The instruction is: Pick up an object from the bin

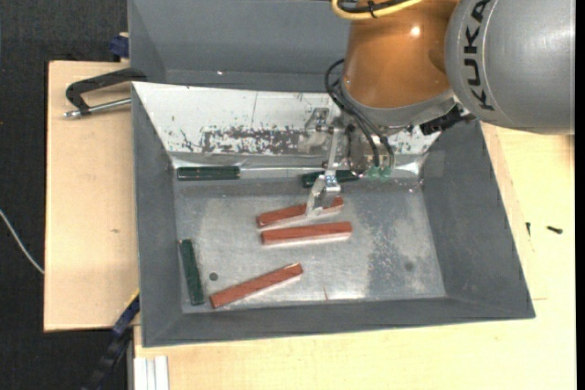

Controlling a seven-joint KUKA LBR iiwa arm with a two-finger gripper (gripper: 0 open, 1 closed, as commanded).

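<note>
While everything in the bin (475, 224) lay flat on its floor, the pick looked unfinished. Nearest, the front red-brown stick (256, 285) lay slanted by the front wall, with a dark green stick (190, 270) just left of it. Behind lay the middle red-brown stick (305, 235), and just beyond it the shorter red-brown stick (291, 216) — the gripper (324, 196) stood low at its right end. Claw spread or pinching: could not tell. Farthest, the far green stick (208, 172) lay along the back wall. Judged left to do — secure grip, lift.
</note>
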